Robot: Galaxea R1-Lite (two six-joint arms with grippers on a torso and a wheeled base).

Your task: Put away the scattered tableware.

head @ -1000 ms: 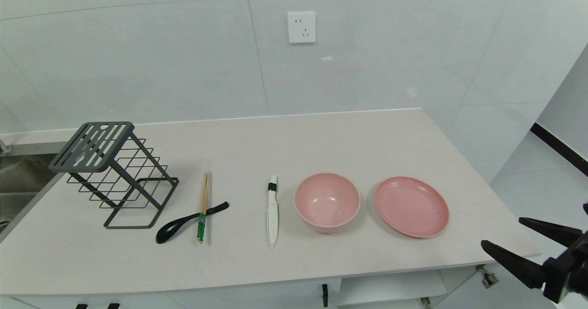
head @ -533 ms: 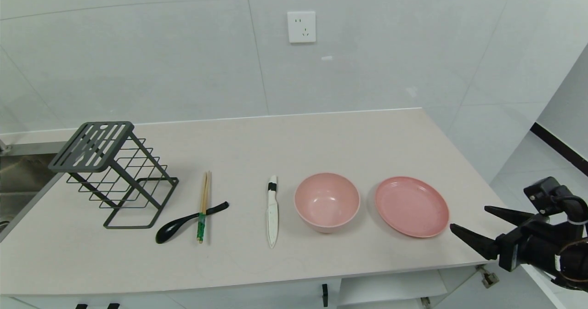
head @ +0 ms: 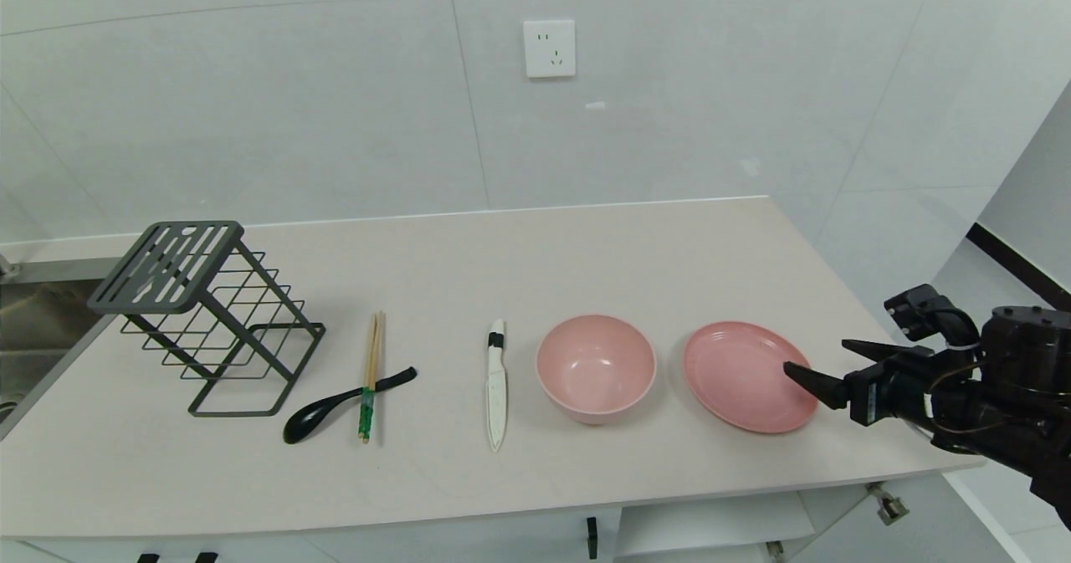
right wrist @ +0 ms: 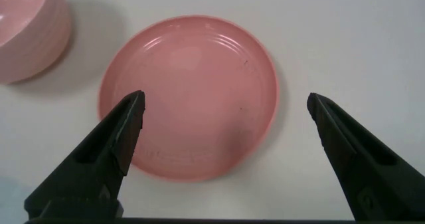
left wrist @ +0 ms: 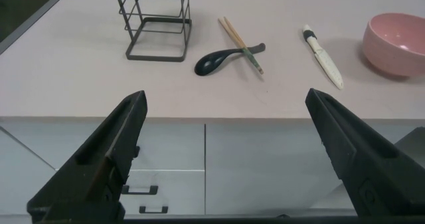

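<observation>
The left gripper (left wrist: 226,98) is being held in front of the worktop's (head: 586,262) front edge, level with the cabinet fronts, its claw being kept spread wide with nothing between the fingers. At the worktop's left end, just beside a sink (head: 25,329), a dark wire rack (head: 171,263) is being shown standing upright, with a slotted top and the worktop being seen through its open bars. To the rack's right, near the front edge, a pair of wooden chopsticks (head: 371,362) with green ends is being shown lying flat, being crossed by the handle of a black spoon (head: 335,402); which one is on top cannot be told. Further right, apart from both, a white knife (head: 497,387) is being shown lying with its tip towards the front edge. Just beside it, a pink bowl (head: 595,368) is being shown upright, only its smooth pink inside being seen. Close to the bowl but not touching it, a pink plate (head: 745,375) is being shown lying flat towards the worktop's right end, only its ridged pink surface being seen. The right gripper (head: 816,355) is being held over the plate's right rim, its claw being kept spread wide, the fingers straddling the plate and gripping nothing.
</observation>
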